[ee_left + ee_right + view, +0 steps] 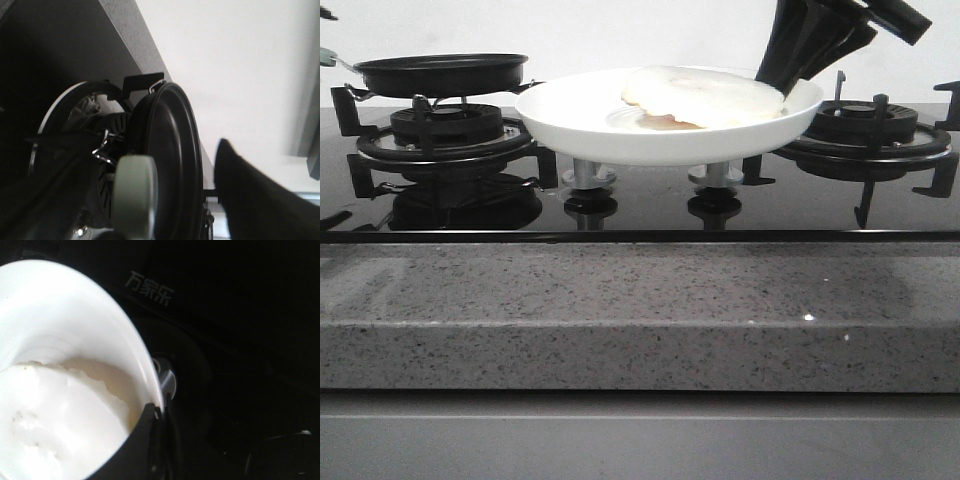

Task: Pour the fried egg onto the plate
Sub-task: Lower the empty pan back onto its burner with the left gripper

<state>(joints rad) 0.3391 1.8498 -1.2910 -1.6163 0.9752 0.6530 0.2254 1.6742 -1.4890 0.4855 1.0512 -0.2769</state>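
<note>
The white plate (620, 130) hangs level above the middle of the cooktop. The fried egg (705, 95) lies on it, toward its right side. My right gripper (775, 85) is shut on the plate's right rim. In the right wrist view its fingers (157, 412) pinch the rim of the plate (75, 300), beside the egg (55, 410). The black frying pan (440, 72) sits on the left burner and looks empty. In the left wrist view my left gripper (150, 170) is open, its dark fingers spread on either side of the pan's pale green handle (132, 195).
The left burner grate (445, 130) is under the pan, and the right burner grate (865, 125) is behind the right arm. Two control knobs (588, 178) stand under the plate. A speckled grey counter edge (640, 320) runs along the front.
</note>
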